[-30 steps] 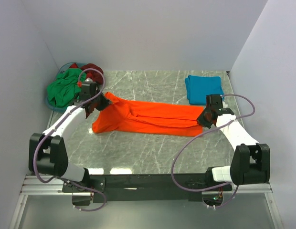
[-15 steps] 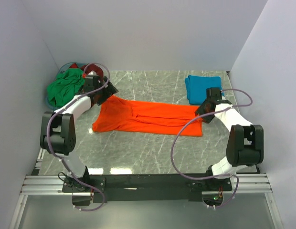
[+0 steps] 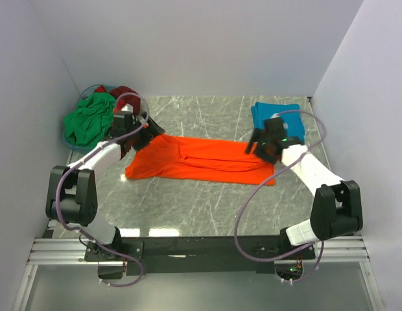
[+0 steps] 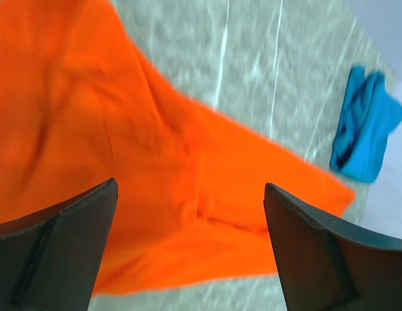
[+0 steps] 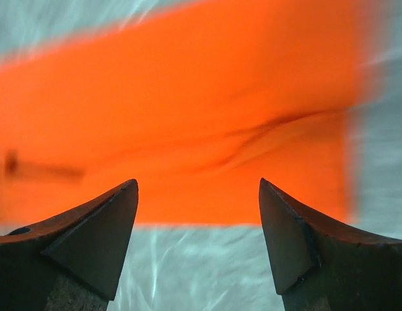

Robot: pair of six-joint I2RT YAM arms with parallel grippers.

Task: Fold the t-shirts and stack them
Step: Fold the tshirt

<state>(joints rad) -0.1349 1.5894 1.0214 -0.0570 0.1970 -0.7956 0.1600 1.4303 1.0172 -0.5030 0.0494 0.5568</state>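
The orange t-shirt (image 3: pixel 201 159) lies flat in the middle of the bench (image 3: pixel 207 207), folded into a long band. Its long axis runs left to right, with the right end sitting a little nearer the arms than the left. The left end is the wider one. I cannot tell which end is the collar.

The left hand (image 3: pixel 152 133) hangs over the far left corner of this shirt. Its fingers (image 4: pixel 58 253) are spread wide with nothing between them, and only orange cloth and bench show in the gap. The right hand (image 3: pixel 256 144) is over the far edge of the shirt's right end. Its fingers (image 5: pixel 78 240) are also apart and empty, with the cloth lying below them. Whether either hand brushes the cloth I cannot tell.

There are four shirts in all. The teal t-shirt (image 3: pixel 279 120) lies folded into a compact block at the far right of the bench, just beyond the right hand. The green t-shirt (image 3: pixel 87 120) and the dark red t-shirt (image 3: pixel 126 92) are bunched together in the one blue basket (image 3: pixel 70 144) at the far left corner. There are two arms and two hands.
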